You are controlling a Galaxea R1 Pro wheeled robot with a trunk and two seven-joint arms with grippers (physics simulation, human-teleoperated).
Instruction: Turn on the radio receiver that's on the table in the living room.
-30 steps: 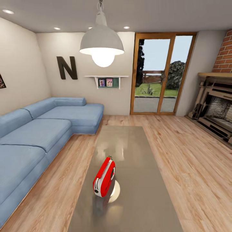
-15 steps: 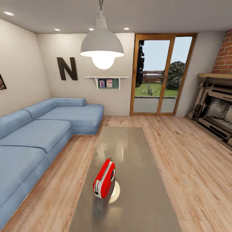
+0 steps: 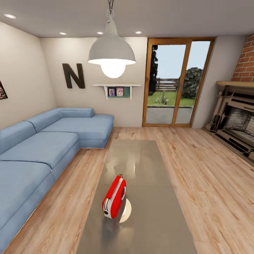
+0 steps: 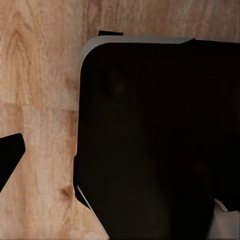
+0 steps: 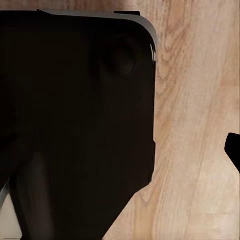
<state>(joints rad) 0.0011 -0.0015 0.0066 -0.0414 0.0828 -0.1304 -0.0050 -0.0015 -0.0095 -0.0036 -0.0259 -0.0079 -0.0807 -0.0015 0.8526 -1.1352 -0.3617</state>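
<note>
Radio [image 3: 114, 198] stands upright on the table [image 3: 148, 211], near its middle, handle up, white end face toward the camera, w/ a bright lamp reflection on the top just beside it. Sofa [image 3: 46, 148] runs along the table's left side, apart from it; glass doors [image 3: 174, 83] & big N [image 3: 73, 75] on the wall beyond the table's far end; fireplace [image 3: 234, 116] off to the right. Lamp [image 3: 112, 53] hangs above the table. Wrist views: dark robot body [image 4: 160, 140] over wood floor [image 4: 40, 100]. Can't tell how far either gripper is open, or how they sit relative to the radio.
</note>
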